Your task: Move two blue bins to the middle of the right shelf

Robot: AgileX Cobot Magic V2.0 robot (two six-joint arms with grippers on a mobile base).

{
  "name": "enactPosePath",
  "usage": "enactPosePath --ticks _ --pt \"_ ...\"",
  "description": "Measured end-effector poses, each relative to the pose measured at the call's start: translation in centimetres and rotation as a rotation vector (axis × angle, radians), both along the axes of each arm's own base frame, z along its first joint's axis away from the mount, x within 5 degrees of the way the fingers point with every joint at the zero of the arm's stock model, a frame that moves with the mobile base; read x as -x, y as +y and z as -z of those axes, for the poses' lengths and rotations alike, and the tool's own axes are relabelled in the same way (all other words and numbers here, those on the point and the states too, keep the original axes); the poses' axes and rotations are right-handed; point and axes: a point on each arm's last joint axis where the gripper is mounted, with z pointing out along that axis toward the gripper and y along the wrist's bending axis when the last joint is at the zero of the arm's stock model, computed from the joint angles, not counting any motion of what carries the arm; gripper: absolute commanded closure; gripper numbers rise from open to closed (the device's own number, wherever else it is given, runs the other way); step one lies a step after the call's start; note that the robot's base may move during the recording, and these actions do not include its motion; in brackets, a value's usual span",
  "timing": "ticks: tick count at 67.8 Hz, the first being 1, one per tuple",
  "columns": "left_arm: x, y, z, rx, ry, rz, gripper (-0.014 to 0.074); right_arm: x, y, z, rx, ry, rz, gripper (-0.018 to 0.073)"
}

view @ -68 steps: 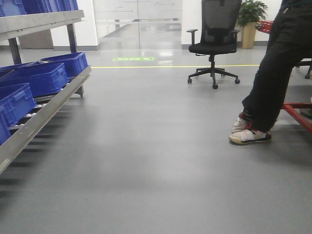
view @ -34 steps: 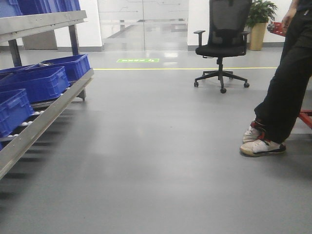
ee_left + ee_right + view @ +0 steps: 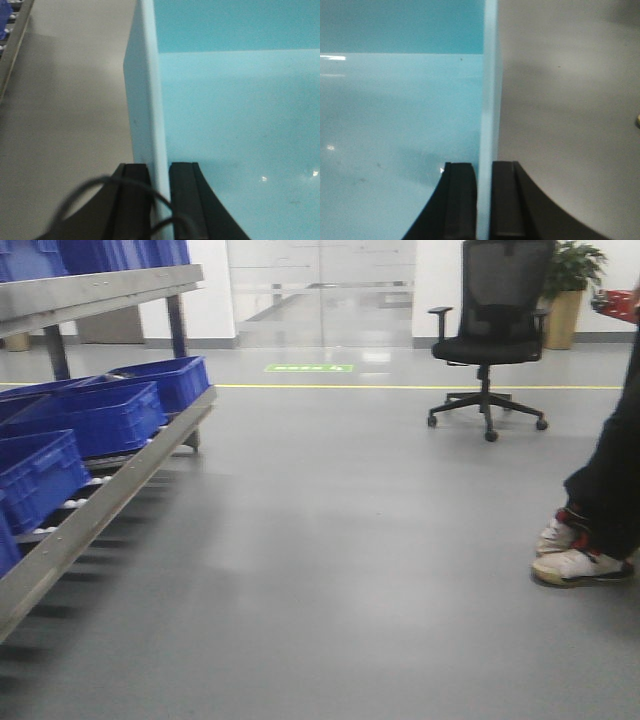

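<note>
So, bot's got the light blue bin [image 3: 225, 125] by both walls

The left gripper [image 3: 159, 172] pinches its left wall, one finger inside, one outside. The right gripper [image 3: 483, 172] clamps the right wall likewise, probably to keep it level. Grey floor [image 3: 560, 100] shows beside both walls; the rack [image 3: 110, 495] of dark blue crates [image 3: 110, 415] sits near left. That rack is likely the right shelf.

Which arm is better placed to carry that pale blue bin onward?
Neither alone: the left gripper clamps the left wall of the pale blue bin, the right gripper its right wall, so both likely carry it together.
</note>
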Motion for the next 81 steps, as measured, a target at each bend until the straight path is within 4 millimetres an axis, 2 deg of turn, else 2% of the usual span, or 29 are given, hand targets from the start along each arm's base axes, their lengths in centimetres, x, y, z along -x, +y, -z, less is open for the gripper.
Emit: enactPosePath --ticks 81 --pt "-0.01 0.01 0.0 -0.001 -0.001 -0.001 0.0707 0.01 0.02 0.0 -0.002 0.001 -0.001 0.0711"
